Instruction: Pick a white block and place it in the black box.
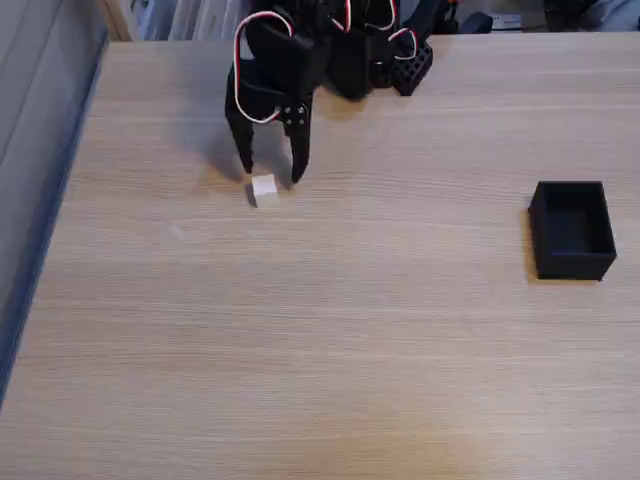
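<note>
Fixed view, looking down on a pale wood table (300, 350).

Upper left of the middle: black arm (300, 55) with red and white wires (240, 70), reaching down toward the near side. At its end, the gripper (271, 176) — two black fingers pointing down, spread apart, nothing clamped between them.

Right at the fingertips, upper left of the middle: the white block (264, 188). Tiny, plain, sitting on the table. Lies between the two fingers, a bit toward the near edge of the tips, closer to the left finger in this view. Touching a finger or not — cannot tell from here. No long side to speak of; looks like a little cube, so no best way to grab it by shape. Looks narrower than the gap between the fingers.

Far over at the right side of the frame, about mid height: the black box (571, 229). Open on top, dark inside, looks empty. Well apart from the block and the arm.

So probably the grab step: fingers around the block, not yet squeezed. Next move likely needs a small drop or a small push forward, then a squeeze, so both fingers catch the cube evenly.

Hard to see: height of the fingertips above the table. Top of the arm cut off by the upper edge. Stuff past the far table edge too blurry to name.
</note>
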{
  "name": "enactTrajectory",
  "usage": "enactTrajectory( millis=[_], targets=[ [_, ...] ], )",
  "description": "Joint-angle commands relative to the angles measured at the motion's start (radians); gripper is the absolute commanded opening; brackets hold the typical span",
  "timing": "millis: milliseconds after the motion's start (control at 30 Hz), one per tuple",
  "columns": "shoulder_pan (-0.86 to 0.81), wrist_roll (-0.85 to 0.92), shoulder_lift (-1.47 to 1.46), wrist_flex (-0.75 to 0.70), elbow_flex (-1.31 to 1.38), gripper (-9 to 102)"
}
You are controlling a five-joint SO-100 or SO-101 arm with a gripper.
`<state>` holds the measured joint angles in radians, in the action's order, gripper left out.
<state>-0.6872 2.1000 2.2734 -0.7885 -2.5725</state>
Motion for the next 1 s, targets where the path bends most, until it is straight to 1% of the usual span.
enactTrajectory(
  millis=[0,367,567,633,767,867,967],
  targets=[
    [-0.005,0.005,-0.034,0.038,0.018,27],
    [-0.008,0.006,-0.189,0.129,0.094,27],
    [-0.008,0.011,-0.215,0.133,0.115,26],
    [-0.008,0.025,-0.215,0.133,0.114,23],
    [-0.008,0.037,-0.213,0.133,0.107,8],
    [0.0,0.034,-0.212,0.112,0.109,0],
    [0.005,0.038,-0.198,0.072,0.115,0]
  ],
)
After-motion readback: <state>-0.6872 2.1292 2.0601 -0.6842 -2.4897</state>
